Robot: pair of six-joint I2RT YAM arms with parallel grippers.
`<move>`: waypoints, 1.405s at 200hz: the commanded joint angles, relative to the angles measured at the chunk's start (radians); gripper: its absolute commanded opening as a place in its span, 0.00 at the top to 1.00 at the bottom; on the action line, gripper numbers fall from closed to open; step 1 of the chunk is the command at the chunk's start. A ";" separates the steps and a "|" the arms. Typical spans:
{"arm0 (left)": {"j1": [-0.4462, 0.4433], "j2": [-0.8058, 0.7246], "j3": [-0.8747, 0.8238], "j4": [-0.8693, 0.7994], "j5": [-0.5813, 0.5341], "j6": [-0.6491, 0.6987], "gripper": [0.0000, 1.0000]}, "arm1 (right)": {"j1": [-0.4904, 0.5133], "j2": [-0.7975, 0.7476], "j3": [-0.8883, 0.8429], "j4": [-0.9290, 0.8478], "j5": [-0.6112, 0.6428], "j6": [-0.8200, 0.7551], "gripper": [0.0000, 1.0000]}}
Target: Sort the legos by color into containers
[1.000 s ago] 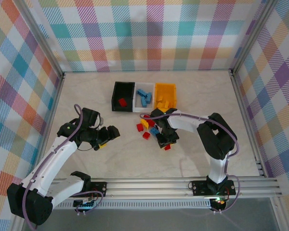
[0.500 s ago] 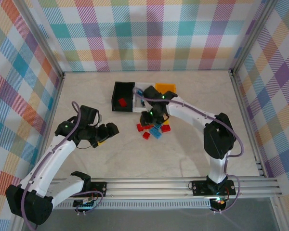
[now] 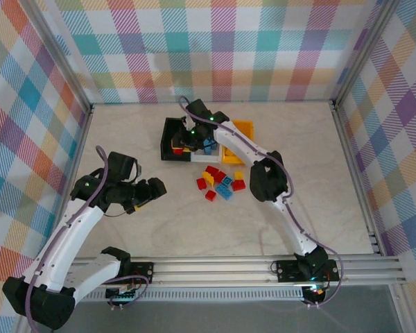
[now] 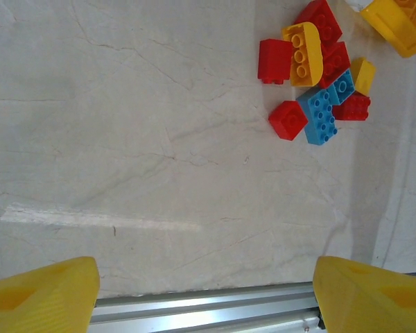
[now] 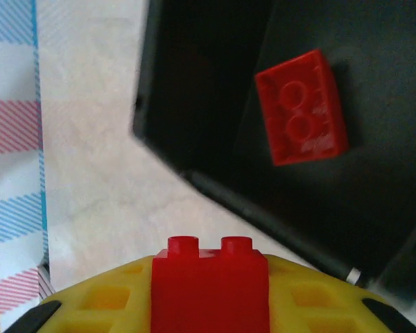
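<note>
My right gripper [image 3: 187, 144] reaches over the black container [image 3: 168, 129] and is shut on a red lego [image 5: 210, 286], held between its yellow fingers. In the right wrist view the black container [image 5: 194, 97] lies ahead with one red lego [image 5: 301, 107] on its floor. The white container [image 3: 199, 158] holds blue legos [image 3: 208, 146]; the yellow-orange container [image 3: 245, 128] stands to its right. A loose pile of red, blue and yellow legos [image 3: 220, 182] lies in front of the containers, also seen as the pile [image 4: 315, 76] in the left wrist view. My left gripper [image 3: 152, 192] hangs open and empty, left of the pile.
An aluminium rail [image 4: 208, 312] runs along the near table edge. Checkered walls [image 3: 28, 125] close in the table on three sides. Bare tabletop [image 4: 125, 139] stretches between the left gripper and the pile.
The right arm swung from the pile up and left to the black container, carrying the red lego. The left arm drifted slightly left, still open.
</note>
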 commanded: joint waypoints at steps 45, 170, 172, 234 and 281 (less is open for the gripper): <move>0.017 0.037 0.057 -0.075 -0.016 0.050 0.19 | -0.037 -0.019 0.058 0.099 -0.043 0.088 0.44; 0.017 0.100 -0.032 0.135 0.048 0.004 0.19 | -0.010 -0.596 -0.686 -0.182 0.178 -0.193 0.43; 0.017 0.100 -0.032 0.136 0.049 0.003 0.19 | -0.009 -0.597 -0.694 -0.182 0.182 -0.196 0.44; 0.017 0.106 -0.015 0.132 0.058 -0.011 0.19 | 0.050 -0.484 -0.695 -0.212 0.275 -0.321 0.47; 0.017 0.090 -0.017 0.098 0.047 -0.006 0.18 | 0.075 -0.401 -0.658 -0.208 0.288 -0.352 0.50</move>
